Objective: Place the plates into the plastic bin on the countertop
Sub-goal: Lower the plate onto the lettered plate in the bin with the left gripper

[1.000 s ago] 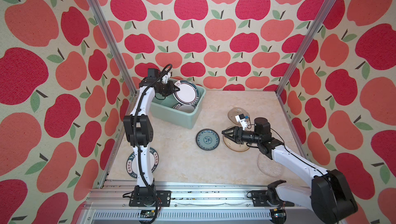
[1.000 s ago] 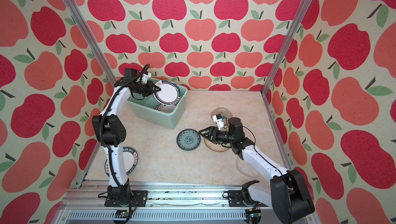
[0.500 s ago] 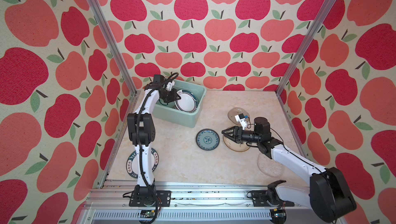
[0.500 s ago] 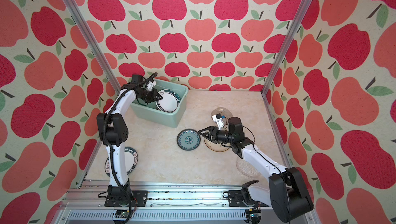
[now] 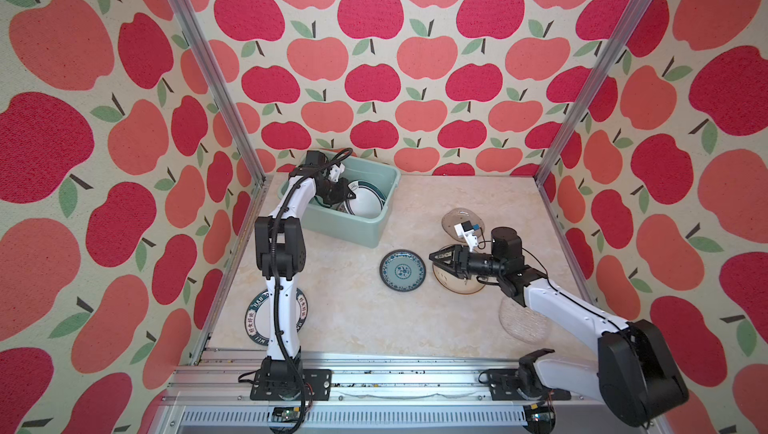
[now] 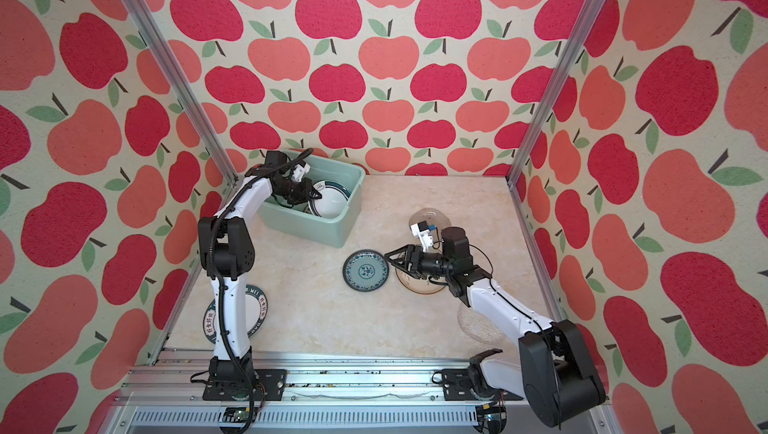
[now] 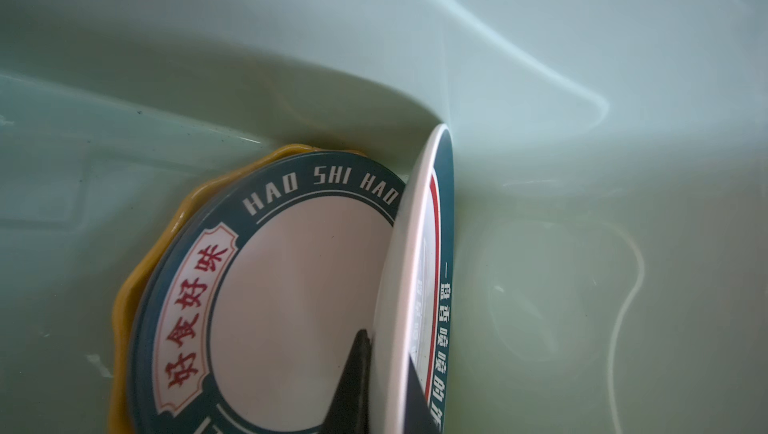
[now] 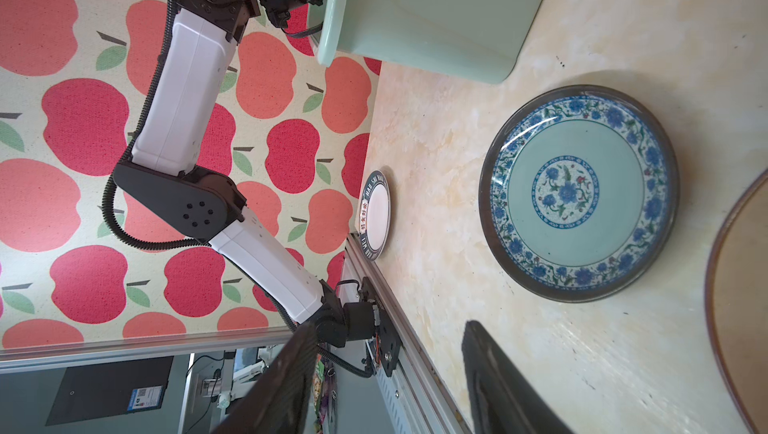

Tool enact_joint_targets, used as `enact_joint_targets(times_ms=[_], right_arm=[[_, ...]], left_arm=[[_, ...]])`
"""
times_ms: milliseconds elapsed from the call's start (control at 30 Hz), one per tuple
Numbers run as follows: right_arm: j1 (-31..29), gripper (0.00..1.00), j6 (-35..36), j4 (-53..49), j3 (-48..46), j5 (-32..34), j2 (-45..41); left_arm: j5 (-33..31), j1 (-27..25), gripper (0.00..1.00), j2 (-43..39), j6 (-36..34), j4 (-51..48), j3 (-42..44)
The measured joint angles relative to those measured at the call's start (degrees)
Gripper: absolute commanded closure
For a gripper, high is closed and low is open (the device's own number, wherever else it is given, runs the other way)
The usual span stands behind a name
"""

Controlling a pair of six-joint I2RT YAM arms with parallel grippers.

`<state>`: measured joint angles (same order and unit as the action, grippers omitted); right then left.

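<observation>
Though tilted, white teal-rimmed plate (image 7: 400,286)

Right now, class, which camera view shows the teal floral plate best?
The right wrist view: the teal floral plate appears close, whole, blue flowers clear. In both top views it is small, pattern faint. The left wrist view lacks it.

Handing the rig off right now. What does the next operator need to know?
Left gripper shut on the green-rimmed plate, held on edge inside the plastic bin, not released.
Right gripper open, empty, over the cream plate.
Already in bin: lettered plate on the yellow plate.
On the countertop: teal plate, cream plate, far glass plate, near glass plate, second lettered plate by the left arm's base.
Left: release the held plate, then bin those five.
</observation>
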<state>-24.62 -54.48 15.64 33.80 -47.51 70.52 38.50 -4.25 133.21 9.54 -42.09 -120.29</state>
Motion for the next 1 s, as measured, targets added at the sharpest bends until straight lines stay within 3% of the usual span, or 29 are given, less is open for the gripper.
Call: enact_joint_targets(times_ms=[433,667,1000], right_arm=[[0.0,0.41,0.0,-0.02,0.0,0.0,0.0],[0.0,0.41,0.0,-0.04,0.0,0.02,0.02],[0.0,0.41,0.0,-0.07,0.0,0.04,0.87]], left_arm=[[-2.16,-0.17,0.69,0.0,1.55,1.73,1.9],[-7.69,-0.61,0.53,0.0,1.75,2.05,4.2],[-14.05,-0.92,0.44,0.0,1.68,2.49,5.14]])
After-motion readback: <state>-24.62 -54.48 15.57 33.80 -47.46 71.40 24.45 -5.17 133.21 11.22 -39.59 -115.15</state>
